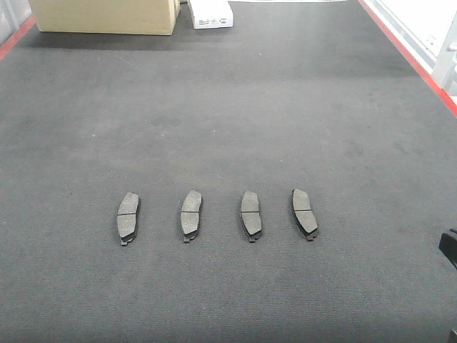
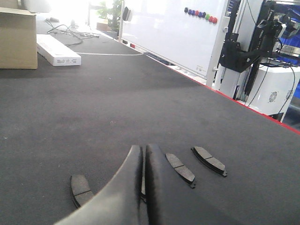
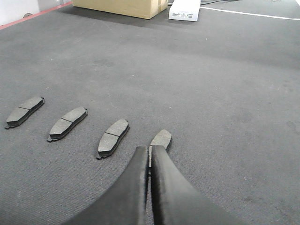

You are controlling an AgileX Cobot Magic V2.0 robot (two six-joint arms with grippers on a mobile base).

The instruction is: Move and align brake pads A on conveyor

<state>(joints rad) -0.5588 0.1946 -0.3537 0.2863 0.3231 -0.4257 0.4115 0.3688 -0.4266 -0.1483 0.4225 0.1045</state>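
Observation:
Several brake pads A lie in a left-to-right row on the dark grey conveyor, each pointing away from me: the leftmost, two inner ones, and the rightmost, tilted slightly. My left gripper is shut and empty, hovering short of the row. It hides most of one pad, with a pad to its left and two to its right. My right gripper is shut and empty, its tips covering the near end of the rightmost pad.
A cardboard box and a white carton stand at the belt's far end. Red edges run along both sides. A whiteboard and equipment rack stand beyond the right edge. A black arm part shows at right.

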